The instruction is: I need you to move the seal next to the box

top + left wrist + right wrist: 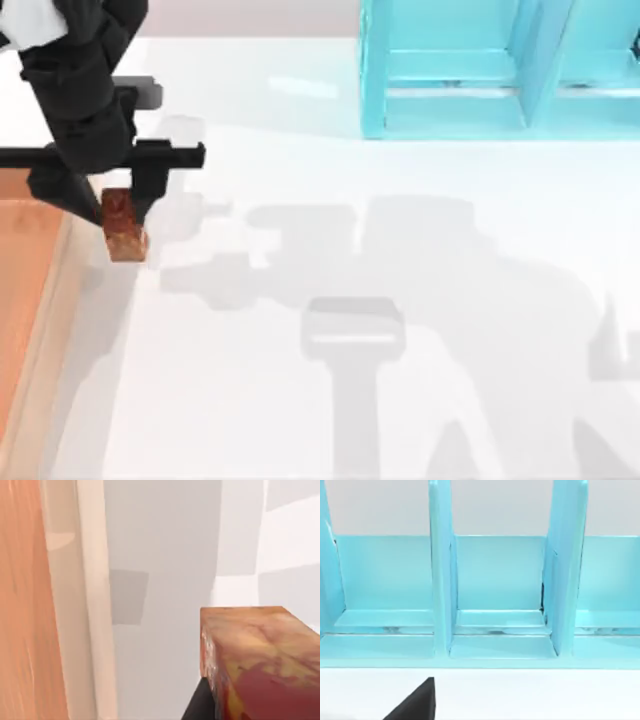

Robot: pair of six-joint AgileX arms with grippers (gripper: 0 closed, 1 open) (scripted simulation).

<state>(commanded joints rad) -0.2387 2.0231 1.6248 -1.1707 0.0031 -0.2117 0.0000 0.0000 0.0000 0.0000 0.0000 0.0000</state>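
The seal (125, 235), a small reddish-brown block with golden speckles, stands upright in my left gripper (120, 208), which is shut on its upper part. It hangs just to the right of the box (55, 300), close to the pale tan rim. In the left wrist view the seal (260, 665) is large in the foreground, with the box rim (85, 605) and its orange floor beyond a strip of white table. The seal's square shadow lies on the table apart from it, so it seems to be off the surface. My right arm is parked facing the shelf.
A cyan-blue shelf (480, 70) with upright dividers stands at the back right and is seen close up in the right wrist view (495, 580). White table stretches from the box rim across the middle and right, crossed by the arms' shadows.
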